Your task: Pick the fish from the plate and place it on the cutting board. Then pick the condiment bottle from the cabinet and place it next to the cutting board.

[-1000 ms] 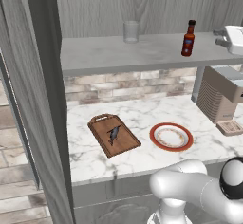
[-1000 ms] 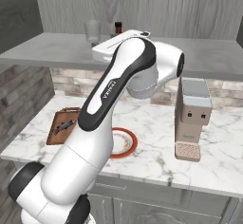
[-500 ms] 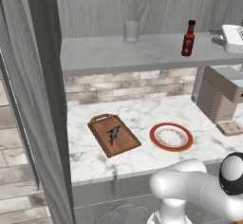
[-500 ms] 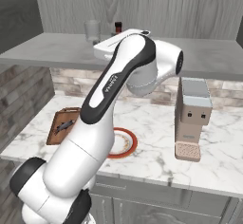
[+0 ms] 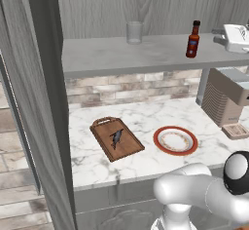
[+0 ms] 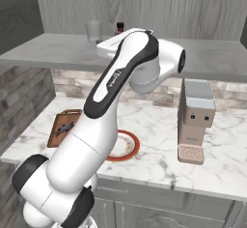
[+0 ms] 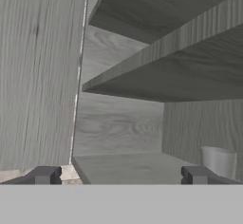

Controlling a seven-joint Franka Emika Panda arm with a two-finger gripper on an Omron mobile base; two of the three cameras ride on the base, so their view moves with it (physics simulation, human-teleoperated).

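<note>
Hand (image 7: 121, 175) is up at the cabinet (image 5: 102, 14) shelf, its two fingers far apart with nothing between them. It points into the cabinet, and the drinking glass (image 7: 218, 162) stands on the shelf near one finger. On the same shelf, the condiment bottle (image 5: 193, 40) stands upright, well apart from the glass. Down on the tabletop (image 5: 146, 119), the fish (image 5: 116, 137) lies on the cutting board (image 5: 116, 139). The plate (image 5: 175, 140) sits just beside the board.
</note>
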